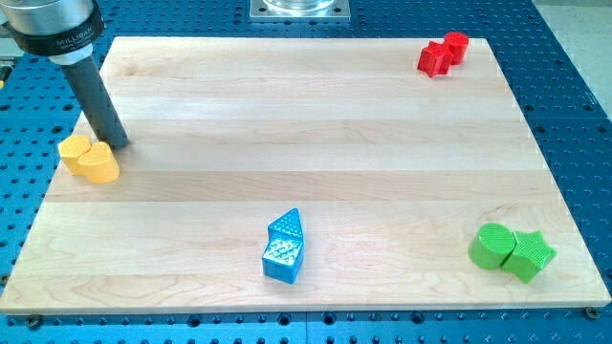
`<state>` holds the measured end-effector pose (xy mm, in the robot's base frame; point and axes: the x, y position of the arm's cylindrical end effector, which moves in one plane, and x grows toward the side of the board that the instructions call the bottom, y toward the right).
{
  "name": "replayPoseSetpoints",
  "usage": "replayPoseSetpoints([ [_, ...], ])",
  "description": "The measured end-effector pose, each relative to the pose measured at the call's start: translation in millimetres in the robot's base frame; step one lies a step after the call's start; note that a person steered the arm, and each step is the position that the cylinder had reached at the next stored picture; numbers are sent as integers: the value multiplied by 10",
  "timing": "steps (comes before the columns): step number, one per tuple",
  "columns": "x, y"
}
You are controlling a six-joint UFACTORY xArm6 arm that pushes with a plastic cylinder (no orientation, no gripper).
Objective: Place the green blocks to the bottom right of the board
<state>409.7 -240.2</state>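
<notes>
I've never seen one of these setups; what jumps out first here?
Four bright pairs of blocks on a pale wooden board: red blocks at the view's top right, green blocks bottom right, blue blocks bottom centre. At the left edge, my tip stands beside the yellow blocks.

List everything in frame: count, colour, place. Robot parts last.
green blocks: 2, green; a round one touching a star-shaped one, view's bottom right of the board
red blocks: 2, red; touching, view's top right corner
yellow blocks: 2, yellow; touching, view's left edge
blue blocks: 2, blue; a triangle above a chunkier one, bottom centre
board: 1, pale wood; fills the view
table: 1, blue perforated; under the board
rod: 1, dark; my tip at upper left, just right of the yellow blocks
</notes>
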Motion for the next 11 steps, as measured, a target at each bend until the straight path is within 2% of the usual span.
replayPoseSetpoints([
  [9, 43, 64],
  [11, -123, 550],
])
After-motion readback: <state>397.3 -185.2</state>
